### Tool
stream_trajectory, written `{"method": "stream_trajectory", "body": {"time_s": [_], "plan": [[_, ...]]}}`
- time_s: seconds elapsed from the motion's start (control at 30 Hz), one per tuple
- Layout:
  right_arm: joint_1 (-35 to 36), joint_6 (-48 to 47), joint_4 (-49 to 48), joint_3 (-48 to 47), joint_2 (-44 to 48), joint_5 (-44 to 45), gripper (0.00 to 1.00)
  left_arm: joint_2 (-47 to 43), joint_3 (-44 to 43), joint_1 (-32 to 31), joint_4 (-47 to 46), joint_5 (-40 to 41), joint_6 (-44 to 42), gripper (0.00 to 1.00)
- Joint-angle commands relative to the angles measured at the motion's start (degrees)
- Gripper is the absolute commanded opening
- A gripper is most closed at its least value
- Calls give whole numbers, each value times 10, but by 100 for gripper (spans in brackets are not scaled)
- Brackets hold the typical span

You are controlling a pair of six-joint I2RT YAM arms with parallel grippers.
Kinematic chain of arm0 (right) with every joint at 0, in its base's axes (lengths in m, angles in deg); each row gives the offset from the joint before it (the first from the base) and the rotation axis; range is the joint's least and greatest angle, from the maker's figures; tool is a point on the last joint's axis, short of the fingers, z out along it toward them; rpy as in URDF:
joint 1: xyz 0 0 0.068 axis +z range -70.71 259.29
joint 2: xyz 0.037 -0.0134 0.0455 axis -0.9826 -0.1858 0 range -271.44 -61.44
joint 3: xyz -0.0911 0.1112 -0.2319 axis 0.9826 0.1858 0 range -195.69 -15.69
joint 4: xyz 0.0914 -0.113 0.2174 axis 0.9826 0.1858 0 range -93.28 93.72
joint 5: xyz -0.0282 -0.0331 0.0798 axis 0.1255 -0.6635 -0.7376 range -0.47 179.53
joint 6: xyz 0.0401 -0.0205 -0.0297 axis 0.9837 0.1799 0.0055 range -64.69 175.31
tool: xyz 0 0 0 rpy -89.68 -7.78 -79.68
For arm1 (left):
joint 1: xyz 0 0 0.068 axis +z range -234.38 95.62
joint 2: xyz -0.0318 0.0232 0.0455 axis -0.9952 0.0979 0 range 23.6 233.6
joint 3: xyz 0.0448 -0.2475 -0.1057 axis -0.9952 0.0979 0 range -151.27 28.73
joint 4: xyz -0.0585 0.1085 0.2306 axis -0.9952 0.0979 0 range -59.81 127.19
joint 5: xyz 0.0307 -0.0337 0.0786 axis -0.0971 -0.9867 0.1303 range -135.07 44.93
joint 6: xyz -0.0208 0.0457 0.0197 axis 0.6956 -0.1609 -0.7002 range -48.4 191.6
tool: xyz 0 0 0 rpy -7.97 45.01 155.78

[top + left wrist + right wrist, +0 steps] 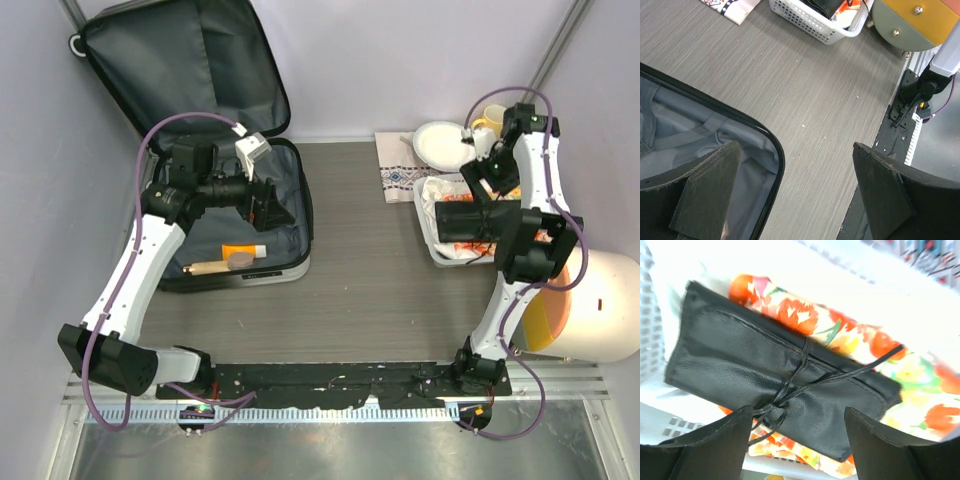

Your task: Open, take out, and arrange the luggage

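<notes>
Top view: the large hard-shell suitcase with dark grey fabric lining [190, 60] was found lying open at the far left of the grey wood-grain table [370, 290]. The lid was propped upright against the back wall and the base lay flat on the table. Only the lining and black rim were clearly shown (the outer shell was barely visible). An orange-and-white tube [243, 251] and a wooden-handled item [210, 267] were seen at the near end of the base.

The left gripper [795, 145] was held above the suitcase's right side with its fingers spread wide and nothing between them. Both fingers were over the lining.

The right gripper [797, 412] was likewise spread apart and empty. It was poised over a black leather roll tied with a cord [775, 375], which lay on an orange floral cloth [920, 385] inside the white slatted plastic basket [805, 20].
</notes>
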Motion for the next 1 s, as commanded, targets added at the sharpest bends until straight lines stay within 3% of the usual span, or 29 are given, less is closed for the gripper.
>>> {"method": "stream_trajectory", "body": {"time_s": [0.0,0.23,0.33,0.4,0.47,0.6,0.83,0.97], "plan": [[9,14,101,-81,82,-67,80,4,-24,-7,21,6,-21,98],[21,38,78,-3,182,-54,78,29,-13,-54,8,47,-30,97],[76,80,30,49,204,-43,74,60,-24,-84,-4,69,-8,95],[158,105,7,76,206,-39,70,74,-30,-89,-5,56,7,93],[226,138,-39,95,204,-32,60,82,-28,-89,-8,55,23,92],[279,159,-85,137,153,-17,48,58,3,-89,-26,70,33,92],[278,159,-150,143,58,60,44,23,48,-89,-32,88,36,93],[244,162,-162,119,23,117,44,23,49,-89,-31,88,35,93]]}}
